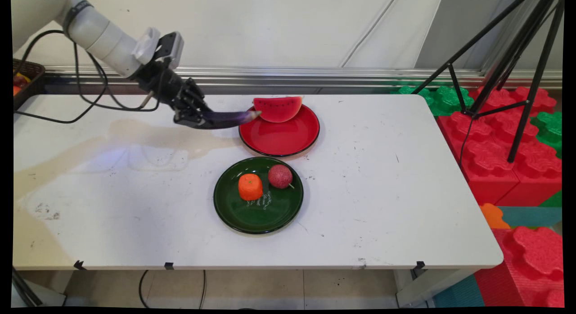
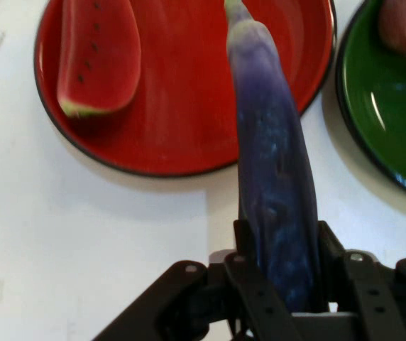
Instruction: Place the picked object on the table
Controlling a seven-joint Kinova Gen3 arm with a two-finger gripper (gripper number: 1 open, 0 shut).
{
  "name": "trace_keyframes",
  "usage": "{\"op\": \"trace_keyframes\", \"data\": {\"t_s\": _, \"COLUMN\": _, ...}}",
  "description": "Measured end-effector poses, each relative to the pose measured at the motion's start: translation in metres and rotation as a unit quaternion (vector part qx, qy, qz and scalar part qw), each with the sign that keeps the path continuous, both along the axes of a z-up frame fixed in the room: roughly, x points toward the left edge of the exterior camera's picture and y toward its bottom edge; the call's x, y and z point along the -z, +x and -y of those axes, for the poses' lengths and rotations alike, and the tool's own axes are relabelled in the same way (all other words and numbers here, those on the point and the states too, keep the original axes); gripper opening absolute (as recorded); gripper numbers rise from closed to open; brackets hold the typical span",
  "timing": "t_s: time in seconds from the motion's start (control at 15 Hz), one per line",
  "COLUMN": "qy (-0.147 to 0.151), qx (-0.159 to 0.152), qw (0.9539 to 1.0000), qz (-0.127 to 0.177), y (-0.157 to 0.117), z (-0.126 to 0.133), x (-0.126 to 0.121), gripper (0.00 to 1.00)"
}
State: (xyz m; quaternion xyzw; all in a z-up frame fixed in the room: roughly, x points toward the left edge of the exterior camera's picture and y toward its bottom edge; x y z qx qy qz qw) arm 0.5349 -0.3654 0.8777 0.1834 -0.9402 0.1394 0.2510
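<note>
Over the table's far left: the black gripper (image 1: 198, 118) hangs on the white arm (image 1: 105, 37), which enters from the upper left with black cables (image 1: 85, 96) looping below it
Grip state: jaws closed around the thick end of a purple eggplant (image 1: 229, 118); the hand view shows the fingers (image 2: 256, 284) pressed against both sides of it (image 2: 274, 192)
Eggplant position: lifted off the table, lying roughly level and pointing right, its pale stem tip reaching over the left rim of the red plate (image 1: 281, 136)
Tip contact: the stem end appears just beside the watermelon slice (image 1: 277, 108) in the main view, while the hand view shows a clear gap between them, so contact is unlikely but not certain
Red plate contents: one watermelon slice only, sitting at the far edge, rind toward the plate, red flesh with dark seeds
Green plate (image 1: 258, 215): stands just in front of the red plate, rims close but apart
Green plate contents: an orange fruit (image 1: 250, 186) on the left and a dark red round fruit (image 1: 280, 176) on the right, side by side in the far half
Table (image 1: 382, 192): white, scuffed, with a faint stain at the left
Surroundings: black tripod (image 1: 517, 57) and red and green foam blocks (image 1: 495, 143) to the right, a dark basket (image 1: 27, 78) at the far left edge
</note>
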Motion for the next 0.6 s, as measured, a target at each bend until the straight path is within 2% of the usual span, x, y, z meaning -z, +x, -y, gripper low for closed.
{"op": "trace_keyframes", "data": {"t_s": 0.33, "qy": 0.005, "qx": 0.023, "qw": 0.9991, "qz": 0.036, "y": 0.018, "z": -0.008, "x": 0.010, "gripper": 0.00}}
{"op": "trace_keyframes", "data": {"t_s": 0.6, "qy": 0.002, "qx": 0.063, "qw": 0.9956, "qz": 0.070, "y": 0.027, "z": -0.006, "x": 0.022, "gripper": 0.00}}
